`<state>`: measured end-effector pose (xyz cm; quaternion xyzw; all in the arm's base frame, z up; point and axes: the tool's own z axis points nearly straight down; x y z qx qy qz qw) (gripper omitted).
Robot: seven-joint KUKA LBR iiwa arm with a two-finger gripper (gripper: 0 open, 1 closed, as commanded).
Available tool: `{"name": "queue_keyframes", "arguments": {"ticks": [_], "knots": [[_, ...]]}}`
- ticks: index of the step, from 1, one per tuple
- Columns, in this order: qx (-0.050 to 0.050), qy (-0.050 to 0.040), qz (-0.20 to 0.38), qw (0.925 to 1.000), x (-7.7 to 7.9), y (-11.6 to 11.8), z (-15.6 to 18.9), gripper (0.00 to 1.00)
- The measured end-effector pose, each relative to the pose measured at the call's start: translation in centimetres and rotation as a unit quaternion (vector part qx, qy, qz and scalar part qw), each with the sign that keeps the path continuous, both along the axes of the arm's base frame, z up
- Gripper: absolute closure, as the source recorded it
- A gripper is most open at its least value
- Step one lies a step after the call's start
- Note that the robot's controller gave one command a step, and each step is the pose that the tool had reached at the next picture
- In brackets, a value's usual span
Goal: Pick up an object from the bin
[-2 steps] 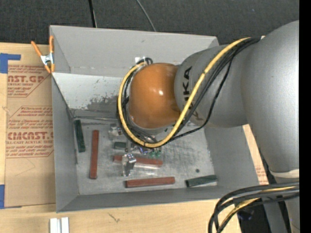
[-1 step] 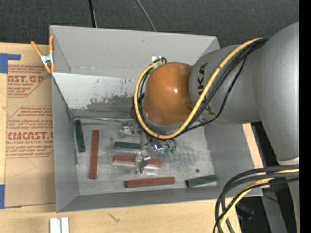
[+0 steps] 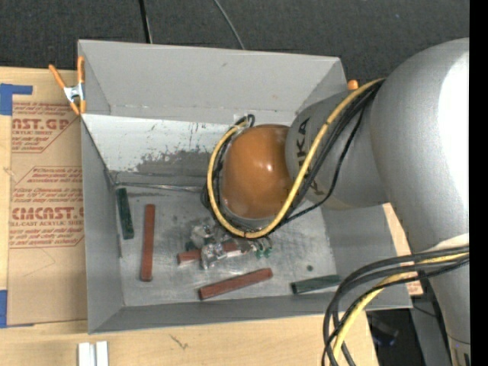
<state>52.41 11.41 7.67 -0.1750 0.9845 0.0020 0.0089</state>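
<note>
Jaws, grip state untellable beneath orange domed wrist cover (image 3: pixel 255 170), sit just right of short red-brown flat block (image 3: pixel 187 258); best centred over it before clenching.

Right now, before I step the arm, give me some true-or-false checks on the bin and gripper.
The gripper is down near the bin's floor, around its middle. True.
A red-brown bar lies beside a dark green bar at the view's left. True.
A second green bar stands upright at the view's top wall. False: it lies flat at lower right.
The bin holds blue balls. False: it holds bars and small scraps.
</note>
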Motion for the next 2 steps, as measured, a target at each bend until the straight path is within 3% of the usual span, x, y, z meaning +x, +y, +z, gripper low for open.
{"name": "queue_keyframes", "arguments": {"ticks": [1,2], "knots": [[-0.001,0.0036,0.0,1.0,-0.26,-0.07,-0.36,0.0],[0.002,-0.0043,0.001,1.0,0.18,0.14,0.09,1.0]]}}
